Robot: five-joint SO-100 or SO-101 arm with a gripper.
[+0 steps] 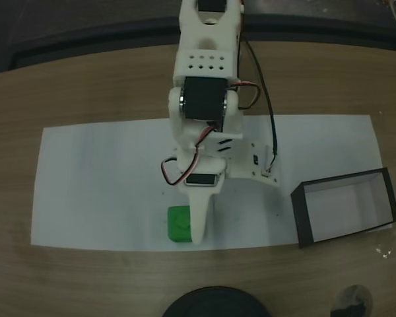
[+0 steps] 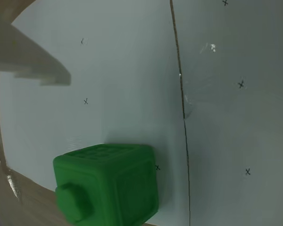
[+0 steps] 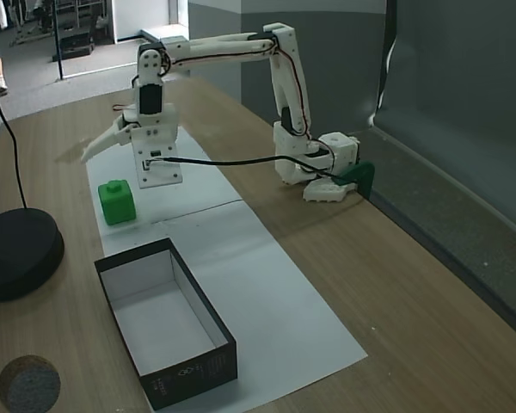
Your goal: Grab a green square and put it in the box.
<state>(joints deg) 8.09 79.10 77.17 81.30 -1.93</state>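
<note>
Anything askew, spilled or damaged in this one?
Nothing spilled or damaged. The green square sits upright, its knob only looking sideways in the wrist view, near the paper's edge. The box sits empty, angled to the paper. The gripper hangs open above the square.

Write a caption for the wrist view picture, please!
Green square on white paper, one gripper finger overhead.

My arm [image 3: 241, 43] is white printed plastic with black motors [image 1: 201, 99] set in the joints. I see red and black wires [image 1: 264, 112] looping along it, a grid of small holes on one link, and a green clamp [image 3: 357, 176] at its base.
</note>
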